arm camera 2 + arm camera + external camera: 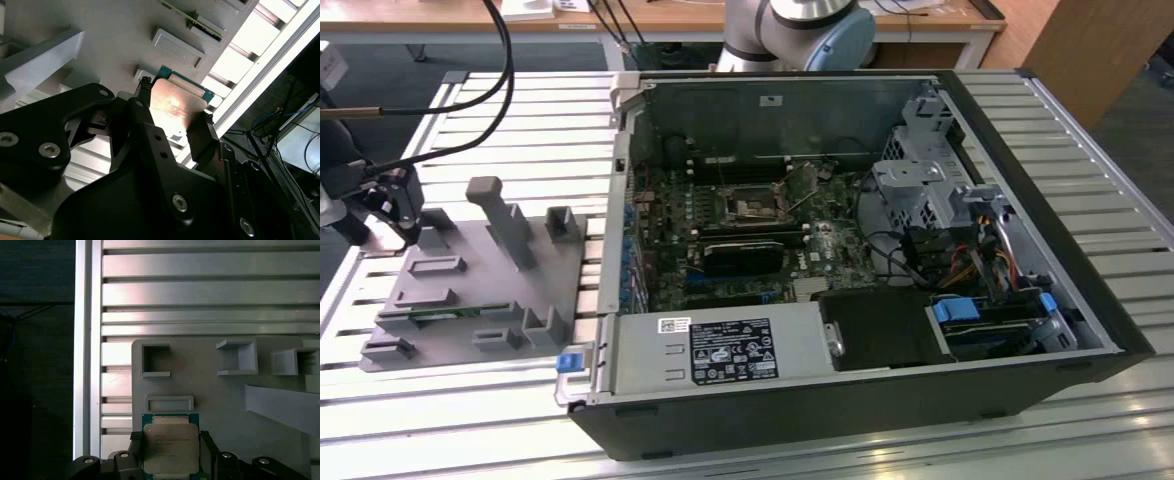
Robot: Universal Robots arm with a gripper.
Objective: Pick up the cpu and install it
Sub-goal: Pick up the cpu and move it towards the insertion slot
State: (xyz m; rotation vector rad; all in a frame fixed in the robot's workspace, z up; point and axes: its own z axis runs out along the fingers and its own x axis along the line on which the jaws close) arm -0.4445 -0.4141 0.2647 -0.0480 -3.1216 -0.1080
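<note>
A slatted metal table (520, 110) carries a grey tray (467, 290) and an open computer case (854, 400). At the tray's corner nearest the table's edge, the gripper (172, 117) appears to clamp the cpu (170, 447) by opposite sides; a level, even grip should prevent tilting. The tray also holds a green memory stick (447, 317).

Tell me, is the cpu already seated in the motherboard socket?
No, the cpu is clamped in the gripper over the grey tray.
</note>
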